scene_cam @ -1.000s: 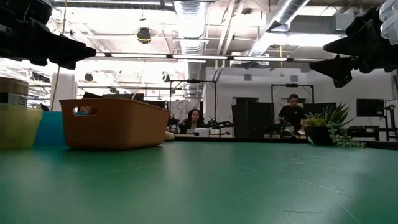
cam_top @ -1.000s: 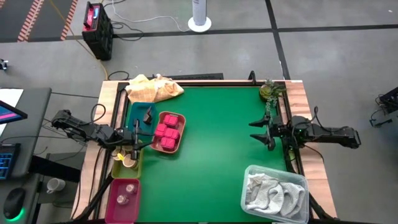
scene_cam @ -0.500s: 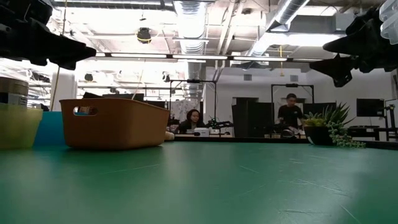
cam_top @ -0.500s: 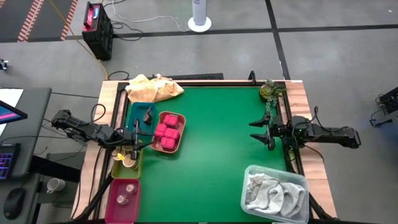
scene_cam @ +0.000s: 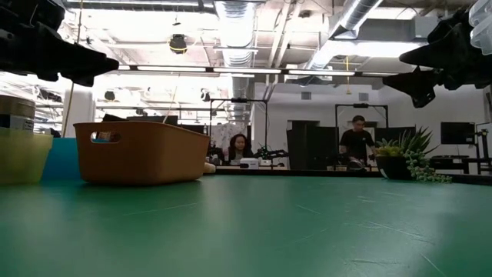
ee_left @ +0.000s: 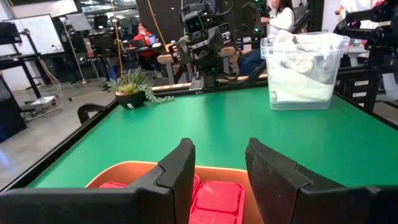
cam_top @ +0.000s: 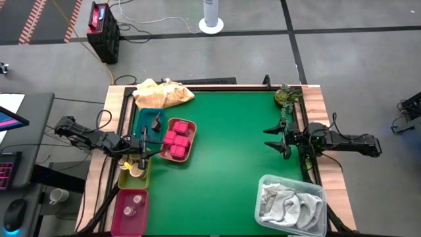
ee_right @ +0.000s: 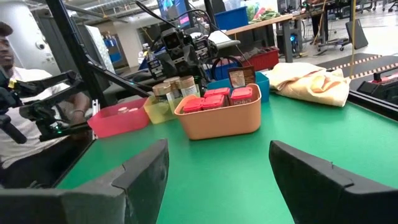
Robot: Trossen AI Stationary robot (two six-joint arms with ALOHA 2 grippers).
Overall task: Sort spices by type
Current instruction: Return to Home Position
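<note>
**Spices in four trays at left; both grippers empty and off the table**

Left edge. The magenta tray [cam_top: 116,214] sits at the near left corner and holds two clear jars [cam_top: 129,210]. Just behind it, the lime tray [cam_top: 146,178] holds the tan cups [cam_top: 135,171]. Behind that again, the teal tray [cam_top: 141,117] holds the dark piece [cam_top: 157,122]. The salmon tray [cam_top: 176,158] lies just to the right of the teal and lime trays. It is filled with pink packets [cam_top: 177,138], packed close together.

Left gripper [cam_top: 145,150]. It hangs above this group of trays, next to the salmon tray. The low view shows it raised well off the table [cam_top: 230,164]. The jaws are parted and grasp nothing. The left wrist view shows the packets below the gap.

Rear left. A yellow cloth [cam_top: 161,94] lies bunched at the back corner, behind the teal tray.

Centre. No spice lies on the green surface outside the trays.

Right side. The right gripper [cam_top: 268,138] is held at the right edge and points inward, well apart from the trays. It is raised, with the jaws spread wide and nothing in them. A clear bin [cam_top: 263,181] of white-grey cloth stands at the near right corner. A small plant [cam_top: 284,96] stands at the far right corner.
</note>
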